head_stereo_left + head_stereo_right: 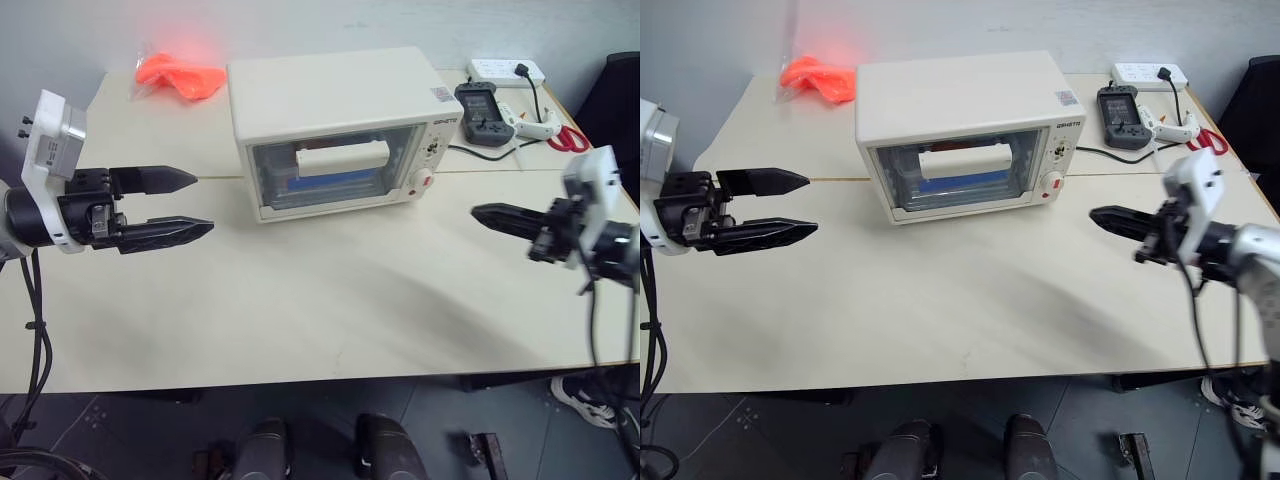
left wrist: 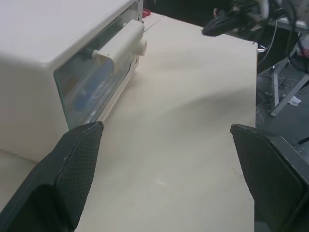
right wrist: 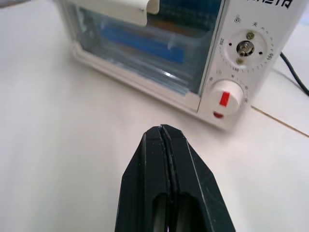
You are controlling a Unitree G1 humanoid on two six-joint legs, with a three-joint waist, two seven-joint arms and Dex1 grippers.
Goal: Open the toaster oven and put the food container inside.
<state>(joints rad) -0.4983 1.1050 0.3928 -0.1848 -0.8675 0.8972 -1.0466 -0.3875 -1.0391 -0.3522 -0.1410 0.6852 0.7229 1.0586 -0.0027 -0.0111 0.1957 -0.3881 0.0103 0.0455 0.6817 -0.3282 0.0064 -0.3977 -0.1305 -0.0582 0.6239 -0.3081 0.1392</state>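
up close, the right wrist view shows the toaster oven's (image 3: 203, 53) red-marked knob (image 3: 224, 98).

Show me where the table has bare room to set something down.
Widest bare patch: the table in front of the toaster oven, between left gripper and right gripper. Crowded: back right corner, with power strip, black device and scissors.

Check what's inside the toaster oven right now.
Through the shut glass door of the toaster oven, the food container shows as a blue-edged box. The white handle and glare cover its contents.
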